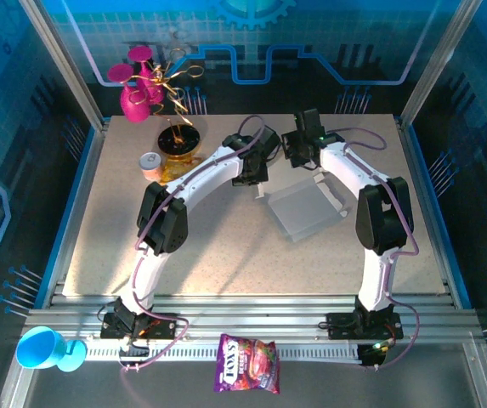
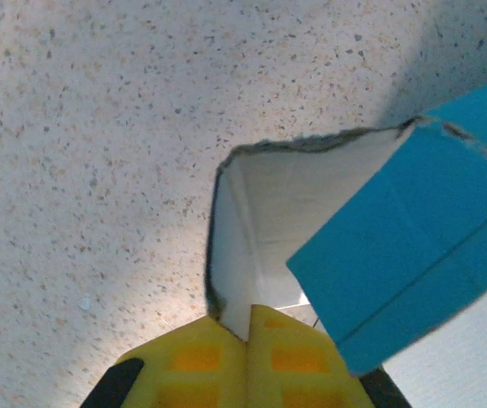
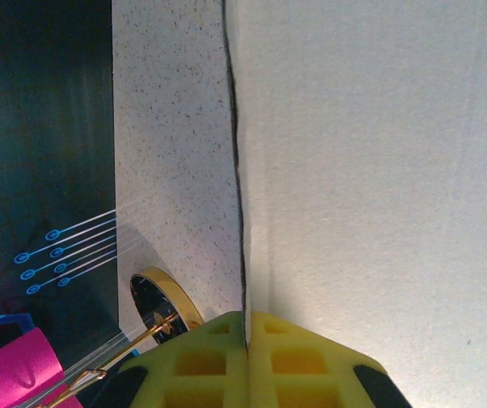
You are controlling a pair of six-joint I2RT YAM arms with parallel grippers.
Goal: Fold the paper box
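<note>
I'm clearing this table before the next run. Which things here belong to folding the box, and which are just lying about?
Part of the job:
- paper box
- left gripper, shut on a white flap of the box
- right gripper, shut on the box's edge

Lying about:
- pink ornament
- black dish
- small can
- blue cup
- sweet bag

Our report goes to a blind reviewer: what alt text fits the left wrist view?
The left claw, its yellow pads pressed together, pinches the pale inner wall of the paper box. A light-blue panel of the box slants across the right side, with the speckled table behind.
</note>
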